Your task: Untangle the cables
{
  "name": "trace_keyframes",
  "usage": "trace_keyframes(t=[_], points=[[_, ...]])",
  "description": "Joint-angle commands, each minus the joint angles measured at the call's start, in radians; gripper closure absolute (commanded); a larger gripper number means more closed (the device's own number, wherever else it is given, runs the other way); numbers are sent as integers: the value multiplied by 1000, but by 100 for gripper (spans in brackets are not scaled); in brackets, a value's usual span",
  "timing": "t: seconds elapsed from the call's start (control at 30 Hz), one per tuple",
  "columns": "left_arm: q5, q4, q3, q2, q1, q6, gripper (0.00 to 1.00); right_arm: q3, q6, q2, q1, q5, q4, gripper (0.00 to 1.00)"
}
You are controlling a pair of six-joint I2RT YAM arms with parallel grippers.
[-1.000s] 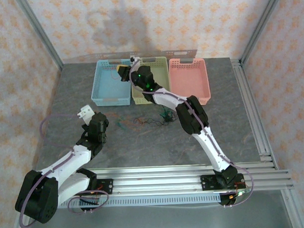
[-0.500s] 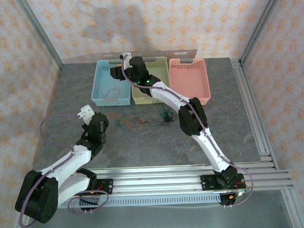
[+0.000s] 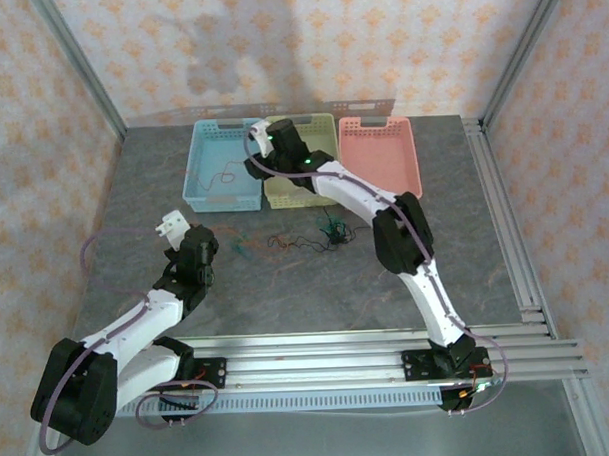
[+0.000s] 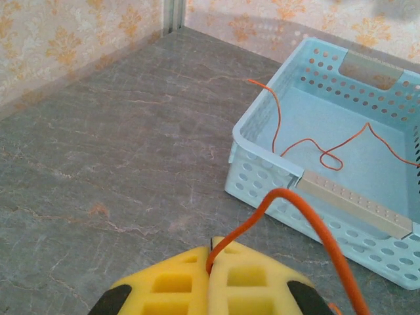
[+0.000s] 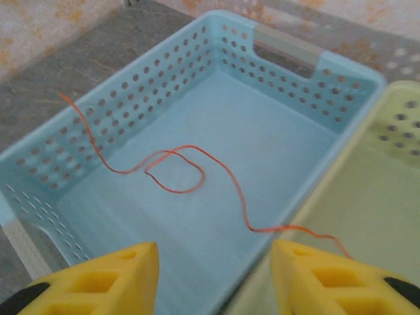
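Note:
A small tangle of dark, reddish and green cables (image 3: 313, 238) lies on the grey table between the arms, with a green strand (image 3: 243, 248) at its left. My left gripper (image 3: 193, 240) (image 4: 211, 259) is shut on a thicker orange cable (image 4: 282, 195) that arcs up from the yellow pads and runs off low right. A thin orange cable (image 5: 177, 170) (image 4: 328, 155) (image 3: 220, 178) lies loose in the blue basket (image 5: 157, 85) (image 4: 262, 177), one end over the rim towards the green basket (image 5: 394, 184). My right gripper (image 5: 215, 262) (image 3: 256, 152) hovers open above it, holding nothing.
Three baskets stand in a row at the back: blue (image 3: 198, 197), green (image 3: 293, 193) and pink (image 3: 383, 190). Metal rails run along the table's near edge (image 3: 339, 362) and right side (image 3: 505, 231). Papered walls close in the left, back and right.
My right gripper went from shut to open and the thin orange cable now lies in the blue basket; the gripper swung left, then back right. The left arm stayed still.

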Motion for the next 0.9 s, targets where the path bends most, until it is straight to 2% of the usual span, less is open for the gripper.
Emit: trace_keyframes(t=[0.0,0.1,0.3,0.7,0.87], points=[[-8,-9,21,5,10,-7,100,-87,-48,-107,-68,-32,49,59],[-7,-9,23,3,9,-8,100,-82,-82,-85,-102,-71,12,60],[-7,-9,23,6,10,-7,100,4,-224,2,-114,-91,-104,53],[-5,-10,24,8,10,-6,100,365,-420,265,-115,-153,-349,43],[-4,-9,26,9,9,-7,100,414,-457,320,-117,-159,-358,42]])
